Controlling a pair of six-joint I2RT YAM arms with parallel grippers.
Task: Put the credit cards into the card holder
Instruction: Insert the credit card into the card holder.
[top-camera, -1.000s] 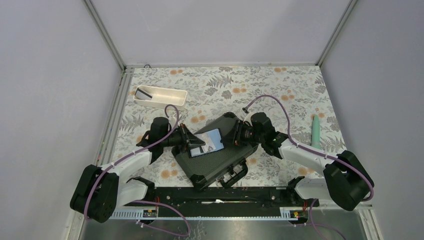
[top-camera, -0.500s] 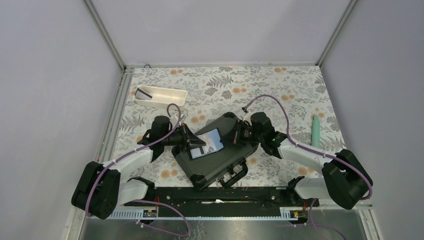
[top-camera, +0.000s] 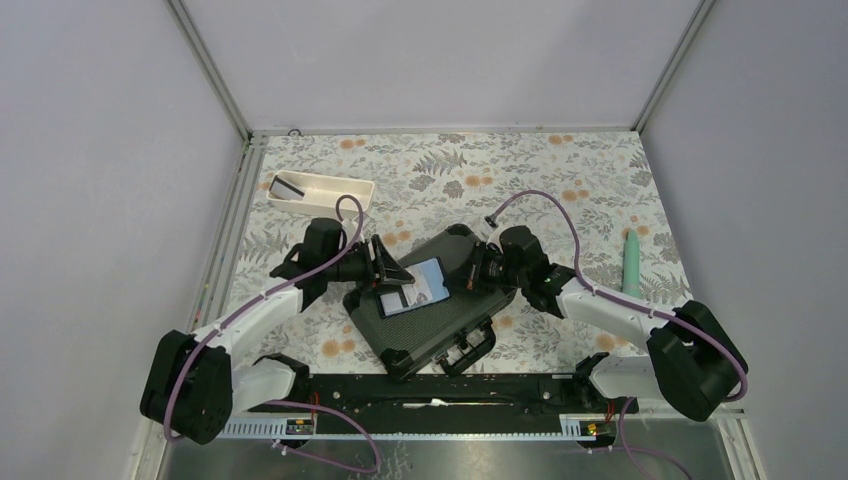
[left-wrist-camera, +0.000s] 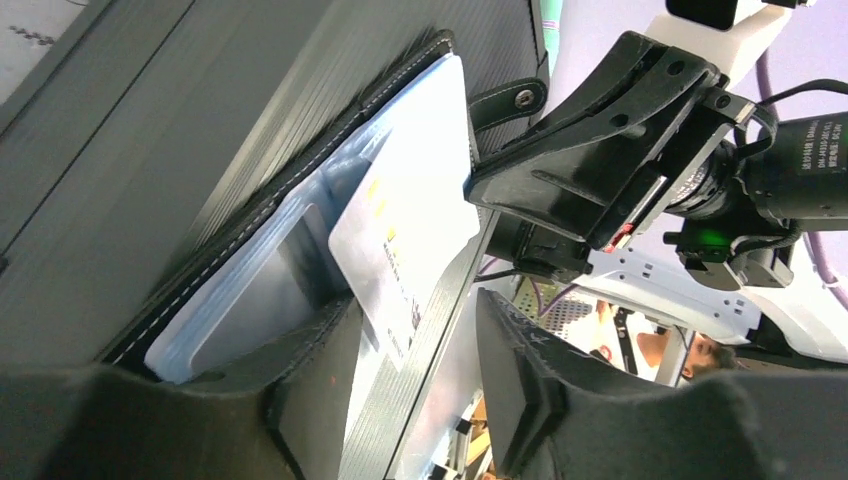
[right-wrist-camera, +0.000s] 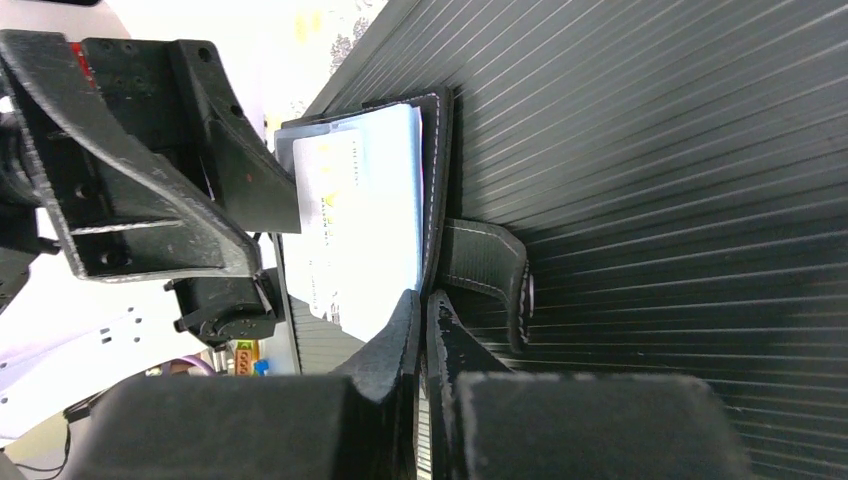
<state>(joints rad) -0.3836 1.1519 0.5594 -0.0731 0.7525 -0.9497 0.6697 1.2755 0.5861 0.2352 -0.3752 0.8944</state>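
Observation:
The card holder (top-camera: 415, 288) lies open, grey-blue inside up, on a big black hard case (top-camera: 440, 325). A pale credit card (left-wrist-camera: 400, 225) sits partly in its pocket, the near end sticking out. My left gripper (left-wrist-camera: 415, 385) is open at the holder's left end. The card's free end lies between its fingers without being pinched. My right gripper (right-wrist-camera: 422, 310) is shut on the holder's black stitched right edge (right-wrist-camera: 435, 180), beside the snap tab (right-wrist-camera: 490, 275). A dark credit card (top-camera: 290, 186) rests in the white tray.
The white tray (top-camera: 335, 197) stands at the back left of the floral cloth. A pale green stick-like object (top-camera: 632, 262) lies at the right. The hard case's handle (top-camera: 470, 348) points toward the arm bases.
My left gripper has opened, let go of the pale card and drawn back slightly. My right gripper has closed on the holder's edge.

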